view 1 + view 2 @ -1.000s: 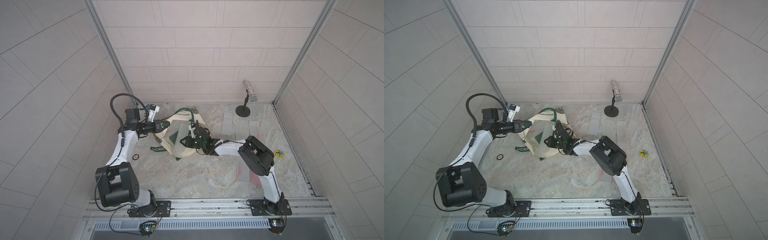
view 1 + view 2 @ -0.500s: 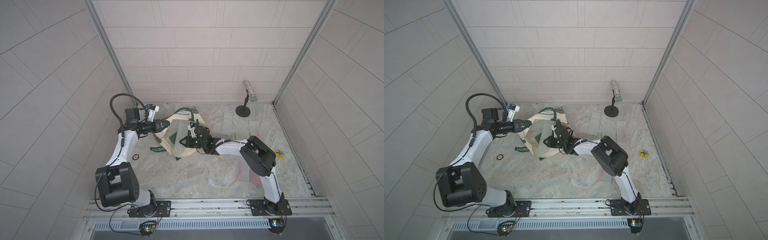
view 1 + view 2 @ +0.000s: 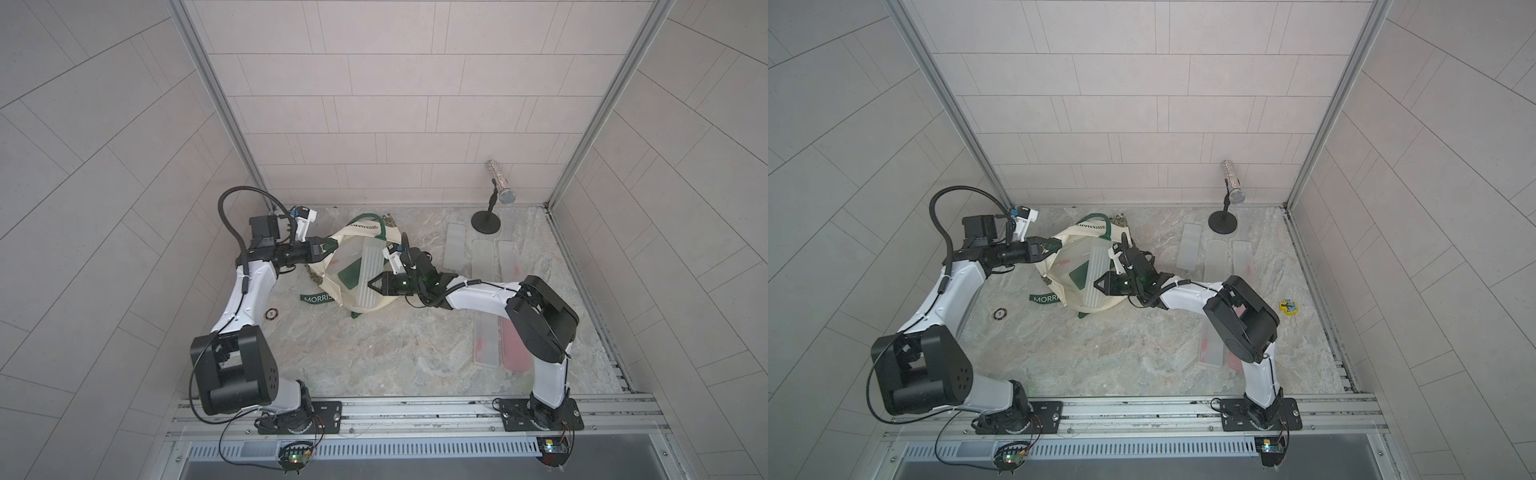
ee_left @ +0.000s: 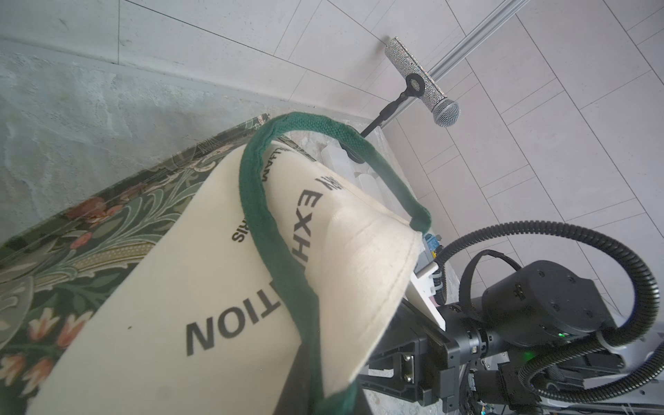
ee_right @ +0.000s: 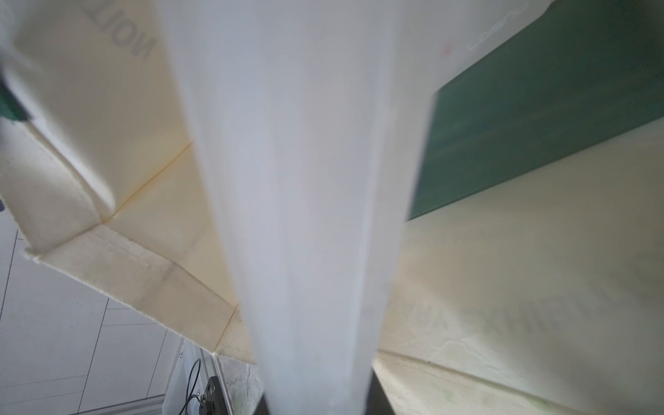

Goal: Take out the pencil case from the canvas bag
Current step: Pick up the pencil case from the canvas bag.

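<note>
Your left gripper [image 3: 325,248] is clamped shut on the rim of the canvas bag [image 3: 345,239] and holds its mouth open. Your right gripper [image 3: 374,286] is closed on the end of the frosted pencil case [image 3: 369,270] that projects from the bag. The other end lies inside the bag's mouth. Judge the grasp as done and the extraction as underway. The case has yet to clear the bag.

Both top views look steeply down from high overhead, covering the whole counter [image 3: 374,353]. The 2 wrist cameras sit close against the canvas bag [image 4: 143,305], which all 4 views share.
</note>
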Controlling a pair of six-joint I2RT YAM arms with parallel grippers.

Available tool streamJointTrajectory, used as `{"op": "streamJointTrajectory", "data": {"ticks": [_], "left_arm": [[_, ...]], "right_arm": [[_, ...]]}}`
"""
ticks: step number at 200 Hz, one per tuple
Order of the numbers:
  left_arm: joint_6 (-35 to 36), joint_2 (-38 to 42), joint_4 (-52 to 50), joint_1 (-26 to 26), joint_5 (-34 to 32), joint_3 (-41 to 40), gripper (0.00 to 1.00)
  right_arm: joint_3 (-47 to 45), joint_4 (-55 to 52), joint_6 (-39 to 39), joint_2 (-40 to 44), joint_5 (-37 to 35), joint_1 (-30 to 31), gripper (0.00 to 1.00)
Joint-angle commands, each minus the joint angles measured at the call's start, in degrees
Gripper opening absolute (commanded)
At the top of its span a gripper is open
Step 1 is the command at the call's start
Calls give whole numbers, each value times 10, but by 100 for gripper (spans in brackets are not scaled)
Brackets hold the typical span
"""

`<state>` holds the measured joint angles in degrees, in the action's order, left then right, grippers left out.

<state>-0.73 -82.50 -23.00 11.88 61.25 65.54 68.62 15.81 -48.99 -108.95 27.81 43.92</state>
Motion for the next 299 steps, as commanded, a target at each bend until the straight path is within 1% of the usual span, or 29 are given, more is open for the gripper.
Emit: {"op": "streamJointTrajectory", "data": {"ticks": [1,85,99,152,180,196,214,239,262,299], "left_arm": [[-8,17,16,4,-12,-4,0],[-29,13,27,10,-53,12,0],[-35,10,28,10,-63,19,0],[-52,-8,27,11,-66,52,0],[-35,-9,17,12,-80,64,0],[-38,-10,20,14,-91,66,0],[-47,-12,29,14,-88,64,0],[-41,-11,25,16,-88,63,0],[-50,-14,23,19,-72,74,0],[-41,-13,13,21,-62,71,0]], "right_arm": [[-15,-9,21,31,18,-5,7],[-100,-10,39,106,27,-14,7],[-107,-9,38,114,26,-19,7],[-127,6,28,149,36,-37,8],[-137,4,29,175,43,-50,8],[-137,-6,32,189,49,-60,8],[-140,-11,30,203,55,-74,8],[-141,-16,28,217,65,-96,8],[-142,-30,33,226,60,-113,9],[-115,-106,63,219,59,-141,9]]}}
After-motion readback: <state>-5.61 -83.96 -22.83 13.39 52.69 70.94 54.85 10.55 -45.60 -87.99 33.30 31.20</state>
